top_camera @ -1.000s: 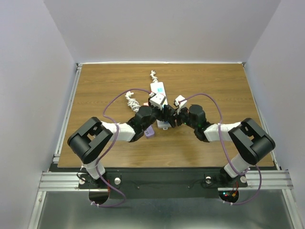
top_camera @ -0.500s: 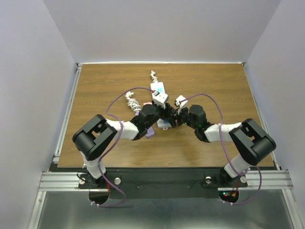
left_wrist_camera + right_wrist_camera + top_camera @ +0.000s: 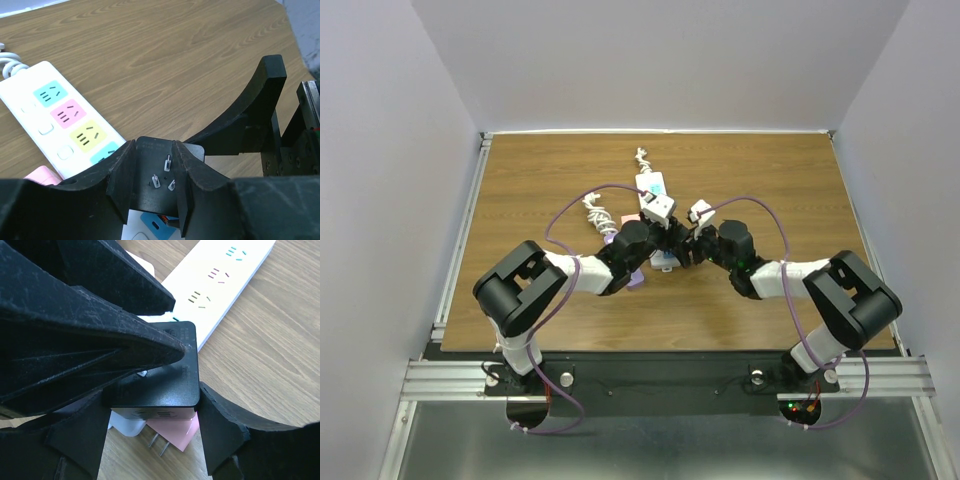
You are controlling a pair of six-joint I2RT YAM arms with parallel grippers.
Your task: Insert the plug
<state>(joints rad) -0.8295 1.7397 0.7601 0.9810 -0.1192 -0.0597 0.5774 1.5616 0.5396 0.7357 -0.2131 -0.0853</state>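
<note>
We see the black plug (image 3: 160, 375) in the middle, with the right gripper (image 3: 152, 400) closed on it, one finger against each side. The left gripper (image 3: 176, 325) reaches in from the upper left, its lower finger lying over the plug. Beyond lies the white power strip (image 3: 220, 285) on the wooden table (image 3: 270, 355). Under the plug we make out a pink piece (image 3: 175, 432) and two metal prongs (image 3: 156, 444).

Pink adapter (image 3: 175, 432) on wooden table (image 3: 800, 190)
</note>
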